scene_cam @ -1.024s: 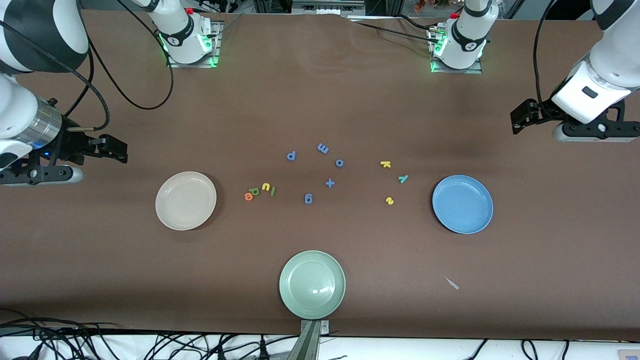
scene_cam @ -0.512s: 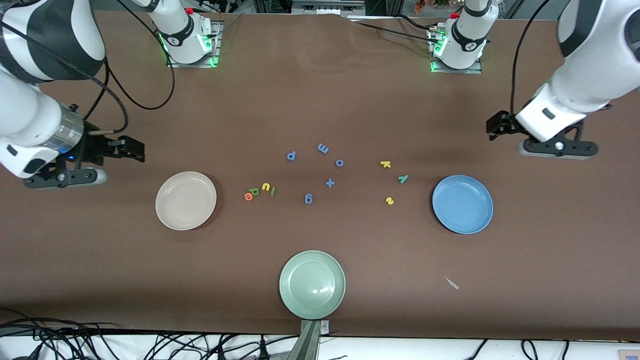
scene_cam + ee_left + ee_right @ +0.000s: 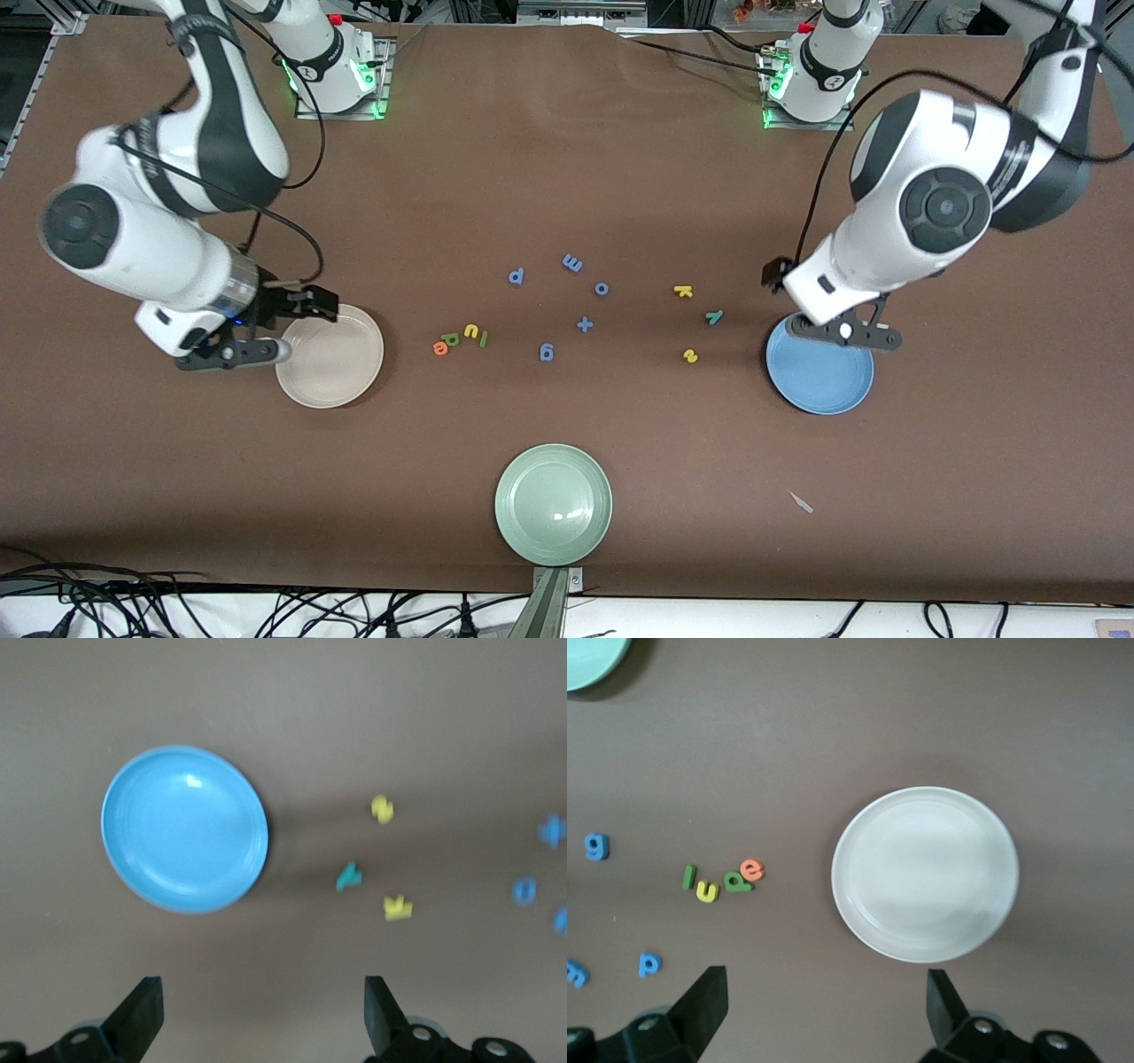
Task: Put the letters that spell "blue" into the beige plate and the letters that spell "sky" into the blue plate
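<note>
The beige plate (image 3: 330, 356) (image 3: 925, 873) lies toward the right arm's end, the blue plate (image 3: 819, 368) (image 3: 184, 828) toward the left arm's end. Beside the beige plate cluster orange e (image 3: 440, 348) (image 3: 751, 870), dark green p (image 3: 452, 338), yellow u (image 3: 471, 332) and light green l (image 3: 484, 338). Near the blue plate lie yellow k (image 3: 683, 291) (image 3: 398, 907), teal y (image 3: 714, 316) (image 3: 348, 876) and yellow s (image 3: 690, 356) (image 3: 382, 809). My right gripper (image 3: 229, 354) (image 3: 824, 1001) hangs open and empty over the beige plate's rim. The left gripper (image 3: 843, 333) (image 3: 263, 1005) hangs open and empty over the blue plate's rim.
Several all-blue letters (image 3: 572, 263) are scattered mid-table between the two letter groups. A pale green plate (image 3: 553, 505) sits near the front edge. A small pale scrap (image 3: 801, 502) lies nearer to the front camera than the blue plate.
Both arms have swung in from the table's ends toward the middle. The right gripper now hangs at the beige plate, the left at the blue plate. No letter or plate has moved.
</note>
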